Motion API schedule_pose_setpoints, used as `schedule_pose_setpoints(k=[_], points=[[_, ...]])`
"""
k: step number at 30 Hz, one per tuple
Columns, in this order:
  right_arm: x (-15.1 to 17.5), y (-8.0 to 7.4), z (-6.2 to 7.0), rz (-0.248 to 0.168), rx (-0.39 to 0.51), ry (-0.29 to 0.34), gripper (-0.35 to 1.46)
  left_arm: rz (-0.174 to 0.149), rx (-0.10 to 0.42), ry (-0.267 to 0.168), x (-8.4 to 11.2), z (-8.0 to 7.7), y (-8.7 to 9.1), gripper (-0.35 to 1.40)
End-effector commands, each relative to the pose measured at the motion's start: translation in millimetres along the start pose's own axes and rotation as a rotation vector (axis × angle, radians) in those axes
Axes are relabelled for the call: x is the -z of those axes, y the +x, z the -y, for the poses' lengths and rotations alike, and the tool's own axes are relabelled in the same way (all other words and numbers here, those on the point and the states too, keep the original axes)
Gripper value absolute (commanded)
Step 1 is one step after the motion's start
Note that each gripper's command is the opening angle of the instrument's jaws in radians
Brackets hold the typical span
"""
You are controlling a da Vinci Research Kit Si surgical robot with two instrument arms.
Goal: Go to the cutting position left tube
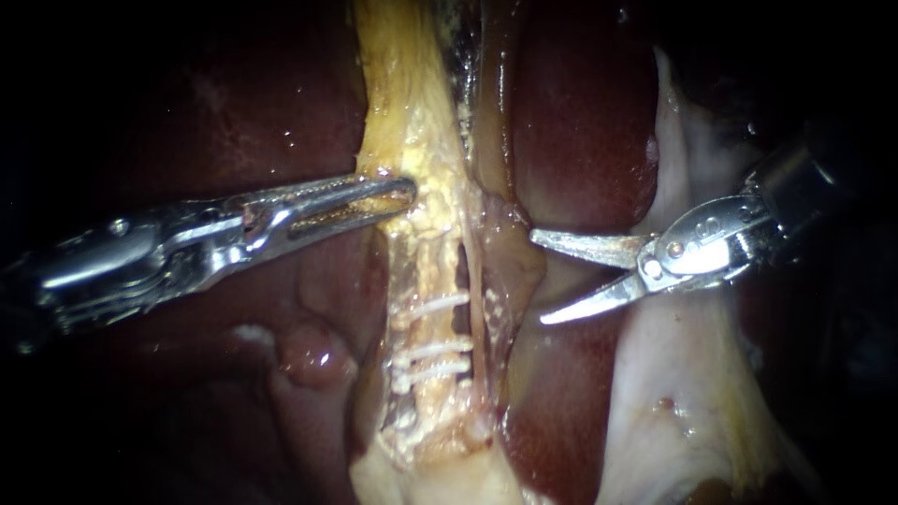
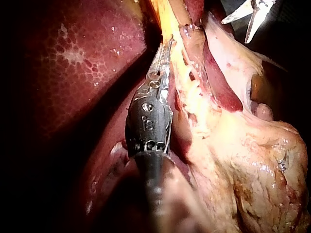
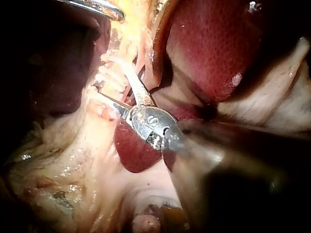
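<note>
Approach incomplete: the steel scissor-bladed right instrument (image 1: 538, 278) holds its claw spread at 3 o'clock of the pale yellow, crumbly left tube (image 1: 432, 325), near but not astride it; the slender steel left instrument (image 1: 410, 190) pinches yellow fatty tissue (image 1: 402, 122) at 12 o'clock of three white clips (image 1: 432, 348); the tube's long axis runs 12 to 6 o'clock, centre view.

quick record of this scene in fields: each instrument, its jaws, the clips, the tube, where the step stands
left instrument: enters from the left, jaws shut on yellow tissue above the clips
right instrument: two pointed blades, open, holding nothing
clips: three, white, across the left tube
blades to tube: apart, off to its right, about level with the top clip
liver: dark red, on both sides of the tube
status: tube uncut, blades not yet around it
</note>
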Motion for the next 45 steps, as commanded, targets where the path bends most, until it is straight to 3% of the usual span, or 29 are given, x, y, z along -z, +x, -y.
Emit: schedule_pose_setpoints(k=[1,4,12,15,21,26,36,45], points=[[0.0,0.0,0.0,0.0,0.0,0.0,1.43,0.0,0.0,0.0,0.0,0.0,0.0,-0.35],[-0.1,-0.2,0.4,0.005,-0.002,0.004,1.43,0.004,0.002,0.003,0.3,0.0,-0.3,-0.35],[-2.1,-2.8,3.5,0.116,-0.172,0.124,1.33,0.052,-0.015,0.01,3.5,0.4,-3.6,-0.35],[-3.4,-3.5,4.0,0.139,-0.207,0.161,1.3,0.075,-0.019,0.009,5.1,0.6,-4.8,-0.35],[-5.7,-3.9,3.2,0.159,-0.256,0.238,1.23,0.11,-0.03,0.009,7.6,1.3,-6.5,-0.35],[-7.6,-4.0,2.3,0.152,-0.293,0.305,1.24,0.118,-0.044,0.003,8.8,1.7,-6.9,-0.35],[-10.0,-3.8,2.1,0.168,-0.308,0.389,1.24,0.117,-0.044,0.004,9.4,1.9,-6.9,-0.35],[-12.0,-5.5,2.1,0.182,-0.326,0.435,1.23,0.124,-0.041,0.004,10.4,2.1,-7.3,-0.35]])
